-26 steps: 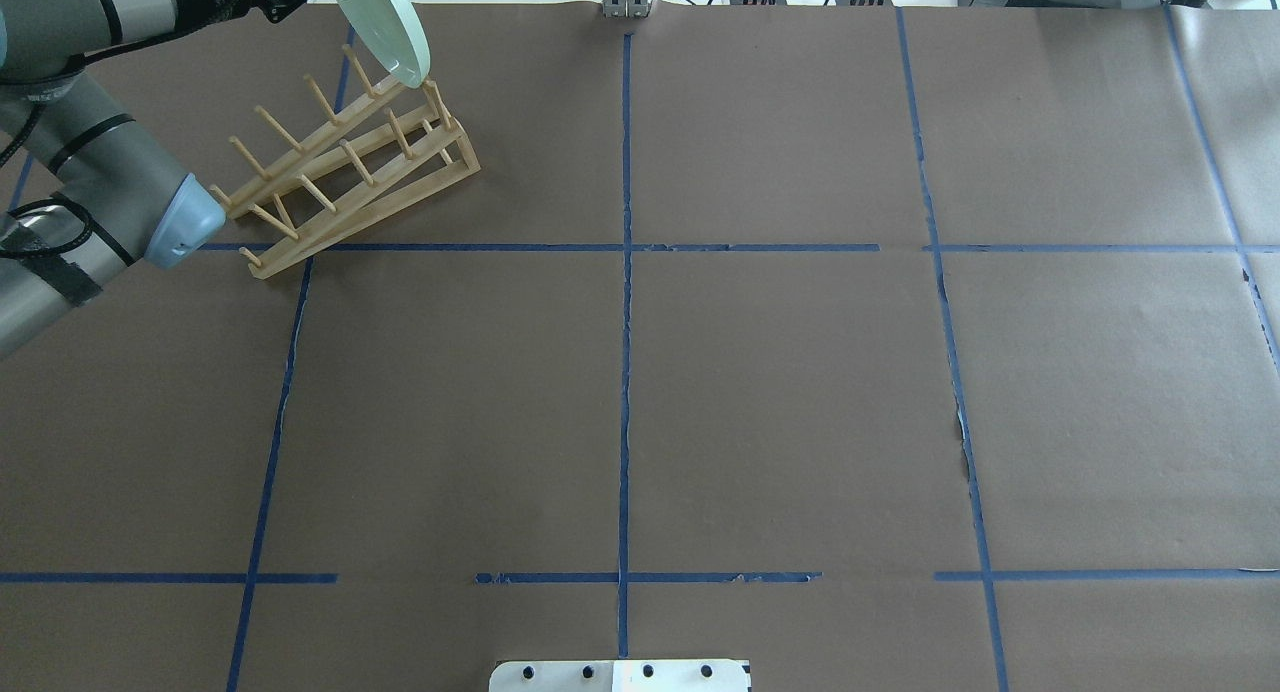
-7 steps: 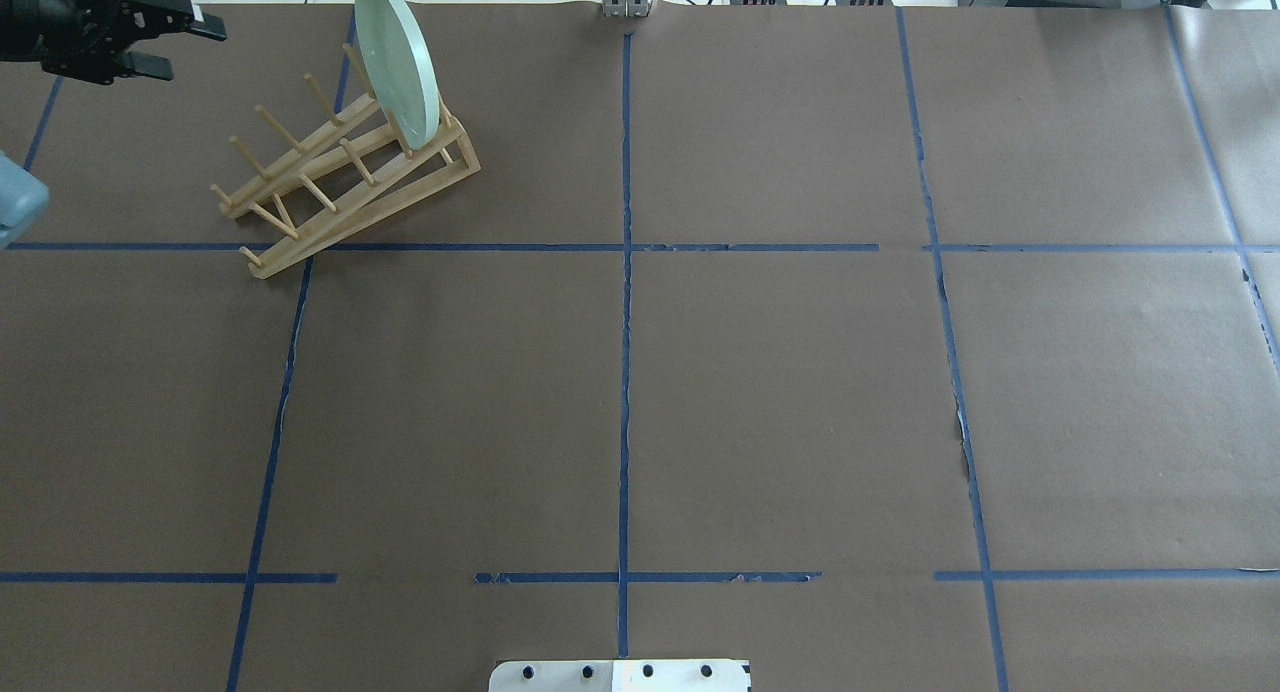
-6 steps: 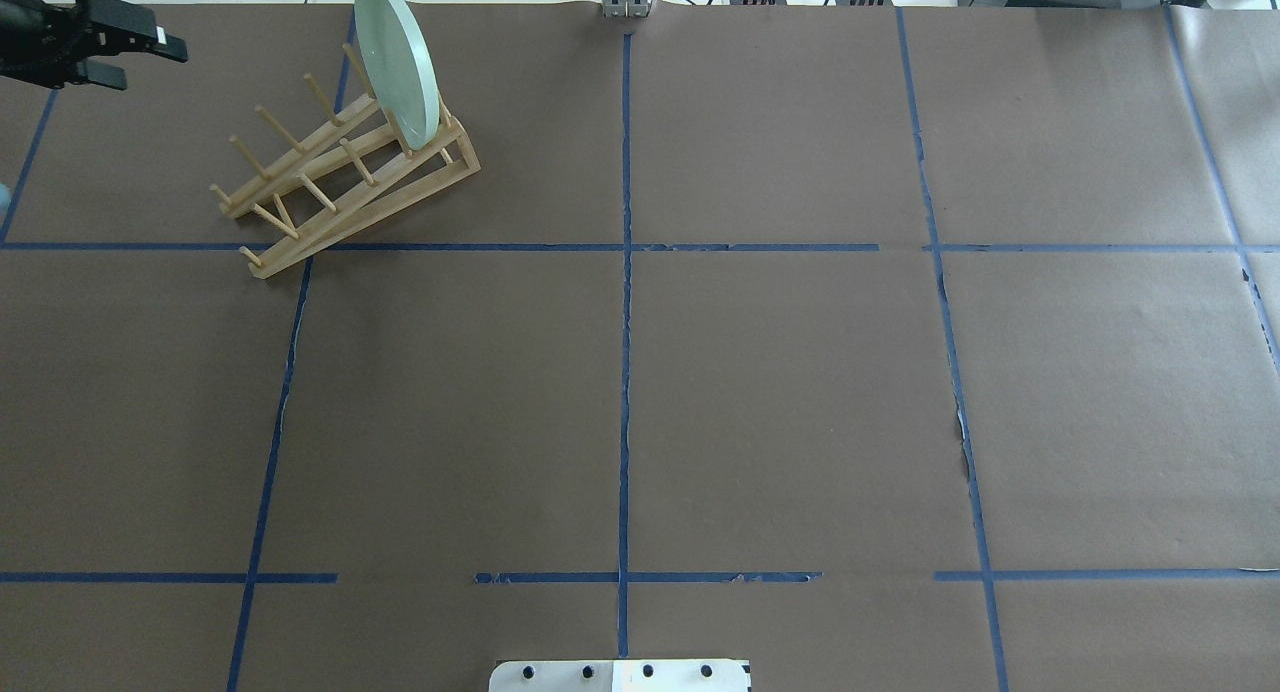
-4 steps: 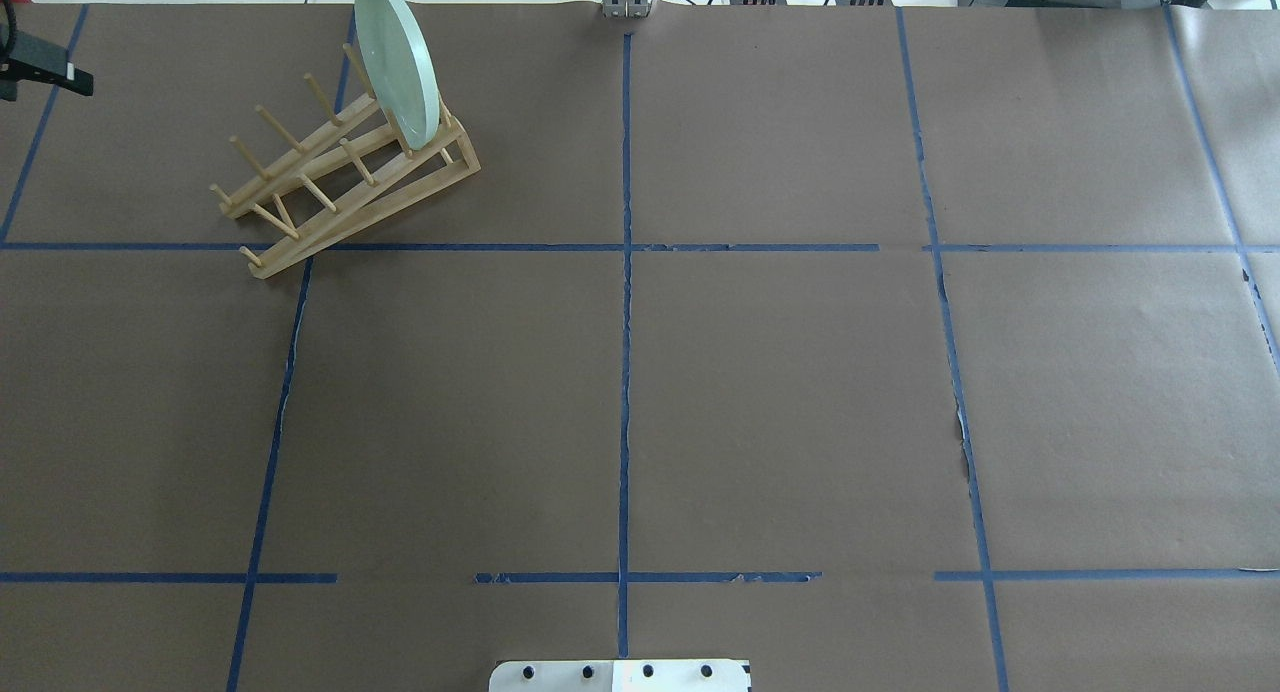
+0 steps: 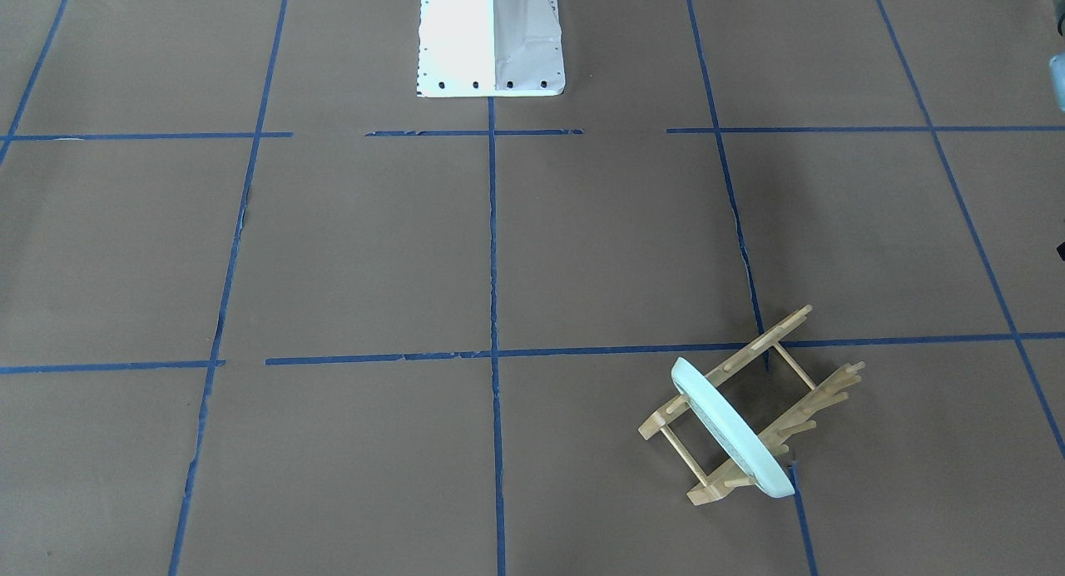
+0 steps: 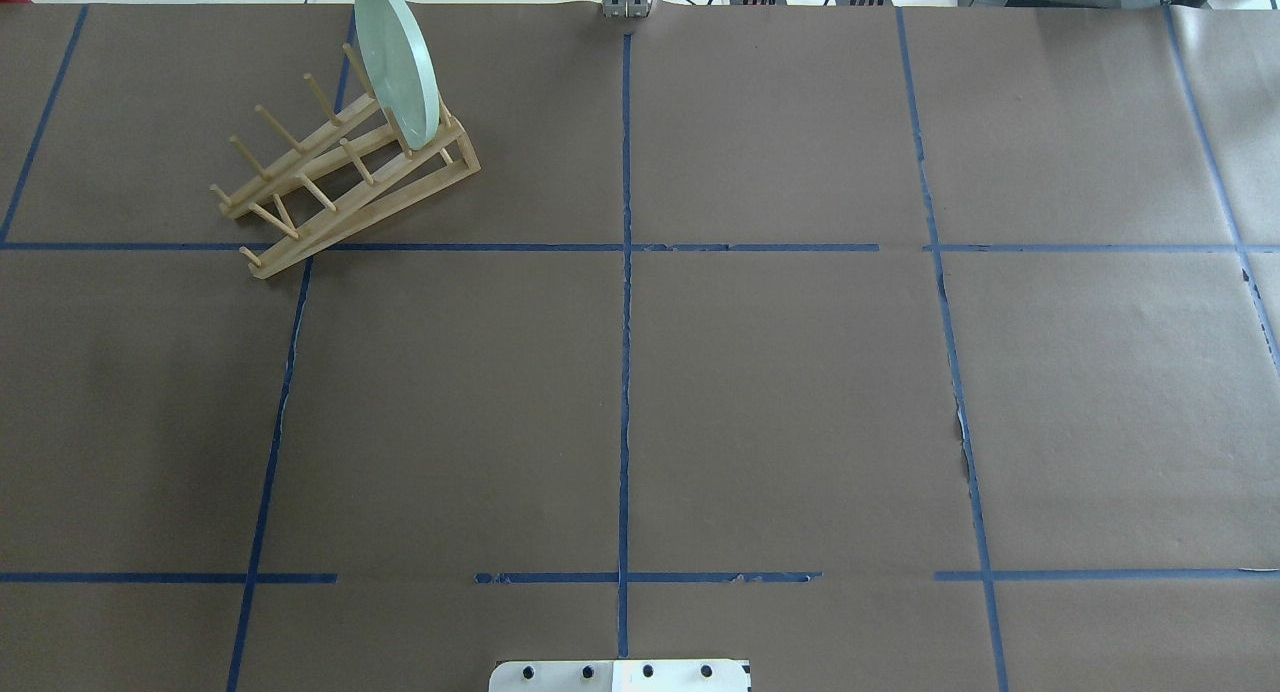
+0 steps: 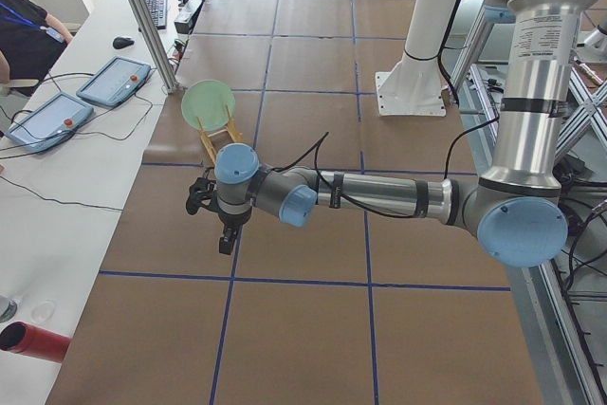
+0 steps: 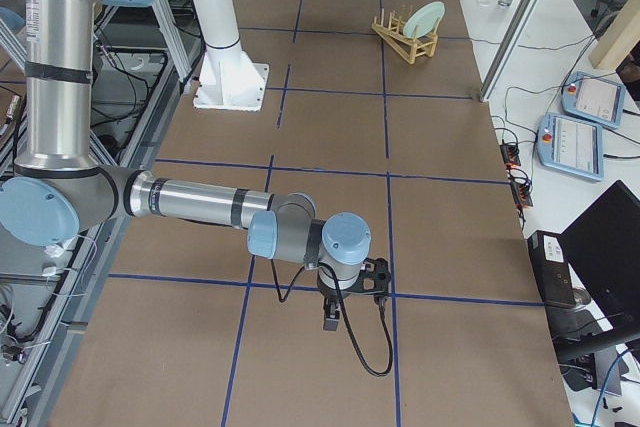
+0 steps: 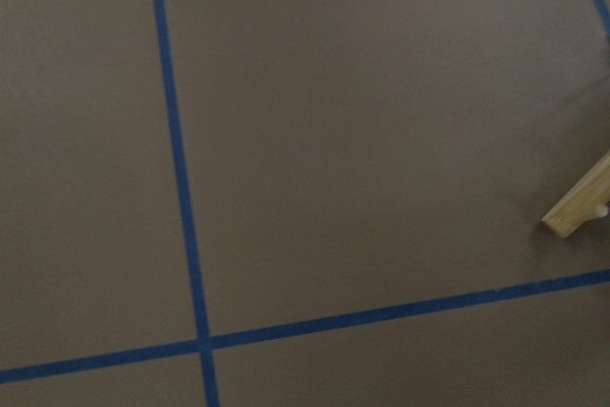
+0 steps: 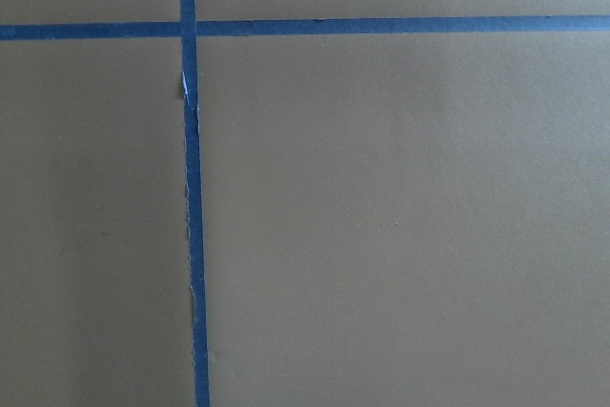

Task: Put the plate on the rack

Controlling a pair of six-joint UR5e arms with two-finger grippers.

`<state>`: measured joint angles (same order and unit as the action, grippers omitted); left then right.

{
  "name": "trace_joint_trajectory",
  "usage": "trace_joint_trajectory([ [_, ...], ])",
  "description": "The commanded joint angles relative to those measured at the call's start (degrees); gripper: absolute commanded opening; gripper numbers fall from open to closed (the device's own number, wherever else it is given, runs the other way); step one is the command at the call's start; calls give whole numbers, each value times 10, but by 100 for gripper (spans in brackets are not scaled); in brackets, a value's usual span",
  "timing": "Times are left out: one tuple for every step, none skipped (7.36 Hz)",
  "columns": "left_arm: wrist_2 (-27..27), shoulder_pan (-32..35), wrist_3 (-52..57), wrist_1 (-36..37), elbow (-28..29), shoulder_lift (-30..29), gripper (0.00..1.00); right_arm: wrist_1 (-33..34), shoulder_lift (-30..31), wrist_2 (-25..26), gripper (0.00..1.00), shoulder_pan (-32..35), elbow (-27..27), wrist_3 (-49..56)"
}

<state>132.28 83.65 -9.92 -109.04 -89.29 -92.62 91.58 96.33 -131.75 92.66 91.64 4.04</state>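
A: Biggest first. We've got the table point(image 6: 760, 392), covered in brown paper with a grid of blue tape point(image 6: 624, 372).

B: Agreed. Next is the left arm point(image 7: 379, 194), which we see stretched out low over the table in the left side view. The right arm point(image 8: 190, 200) is stretched the same way at the other end, in the right side view.

A: Then the white base point(image 5: 491, 39), at the middle of the robot's edge of the table.

B: Now the rack point(image 6: 380, 204). We put it in the far-left part of the table in the overhead view, angled to the grid, with a tape line running under it.

A: And the plate point(image 6: 398, 64)? We see it standing on edge in the slot at the rack's far end, between pegs and leaning slightly. Only the rack touches it.

B: The left gripper point(image 7: 226, 246) points down over bare paper, near the rack's near end but apart from it. Its wrist view gives us paper, tape and one rack corner at the right edge. It shows only from the side, but the claw stands wide open and holds nothing.

A: The right gripper point(image 8: 331, 323) points down just beside a tape crossing, at the opposite end of the table, well apart from rack and plate. Its wrist view shows only paper and tape. Same verdict: the claw is wide open and holds nothing.
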Motion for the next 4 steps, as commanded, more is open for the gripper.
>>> trace_joint_trajectory([
  [-1,26,95,65,8,13,100,0,0,0,100,1,-1,0],
  [1,48,103,79,4,14,100,0,0,0,100,0,0,0],
  [0,66,105,84,9,11,100,0,0,0,100,1,-1,0],
  [0,66,108,95,8,10,100,0,0,0,100,0,0,0],
])
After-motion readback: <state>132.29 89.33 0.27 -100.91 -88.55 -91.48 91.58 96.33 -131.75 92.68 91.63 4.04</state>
